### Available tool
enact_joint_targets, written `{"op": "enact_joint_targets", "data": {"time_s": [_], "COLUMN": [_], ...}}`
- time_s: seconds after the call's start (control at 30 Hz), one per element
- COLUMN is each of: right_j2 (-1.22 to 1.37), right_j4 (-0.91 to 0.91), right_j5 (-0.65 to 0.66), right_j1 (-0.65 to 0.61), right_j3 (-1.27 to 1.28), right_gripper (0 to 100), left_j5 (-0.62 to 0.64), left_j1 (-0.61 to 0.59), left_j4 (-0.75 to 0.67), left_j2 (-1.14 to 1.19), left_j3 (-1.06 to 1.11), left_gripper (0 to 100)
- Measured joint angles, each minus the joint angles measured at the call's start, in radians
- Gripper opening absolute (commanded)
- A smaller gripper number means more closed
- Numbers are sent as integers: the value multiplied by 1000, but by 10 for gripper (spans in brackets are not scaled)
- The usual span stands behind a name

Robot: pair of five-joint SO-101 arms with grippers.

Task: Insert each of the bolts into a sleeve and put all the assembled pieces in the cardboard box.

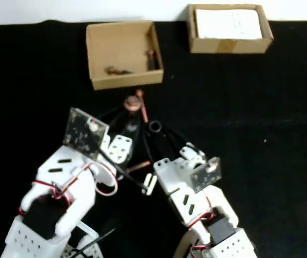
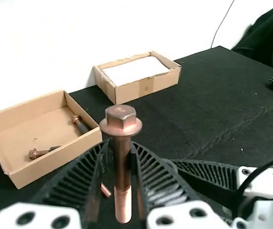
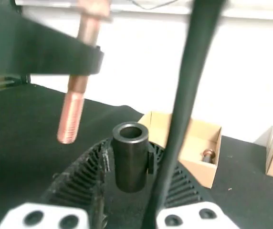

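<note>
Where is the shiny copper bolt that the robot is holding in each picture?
High view: the bolt shows its round head, just in front of the cardboard box.
Left wrist view: the bolt stands upright, clamped in the left gripper, with the box behind it.
Right wrist view: the bolt hangs threads-down beside the sleeve.
Shared landmark: the cardboard box.

No text, number or sign can be read anywhere. The white sheet [image 1: 228, 23] lying in a box [image 1: 227, 46] carries some faint marks in the high view, but they are too small to make out.
</note>
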Motion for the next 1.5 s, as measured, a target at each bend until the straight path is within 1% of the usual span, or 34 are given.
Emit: {"op": "enact_joint_targets", "data": {"time_s": [0.1,0.23,0.3,0.5,0.63,0.77,0.97,1.17,1.27,1.5], "right_j2": [25,35,35,35,35,35,35,35,37,38], "right_j4": [-2,-2,-2,-2,-2,-2,-2,-2,-2,-2], "right_j5": [0,-29,-48,-100,-109,-109,-143,-146,-146,-146], "right_j1": [0,0,0,0,0,0,0,0,0,0], "right_j3": [2,2,2,2,2,2,2,2,2,2], "right_gripper": [6,6,6,6,6,6,6,6,6,6], "left_j5": [11,95,112,126,166,172,170,172,170,158], "left_j1": [20,60,68,66,68,68,68,68,86,92], "left_j4": [11,64,69,69,44,28,18,17,-6,-25], "left_j2": [49,112,140,236,282,296,311,416,456,479], "left_j3": [-66,-155,-192,-210,-210,-230,-301,-302,-302,-302], "left_gripper": [9,9,9,9,9,9,9,9,9,9]}}
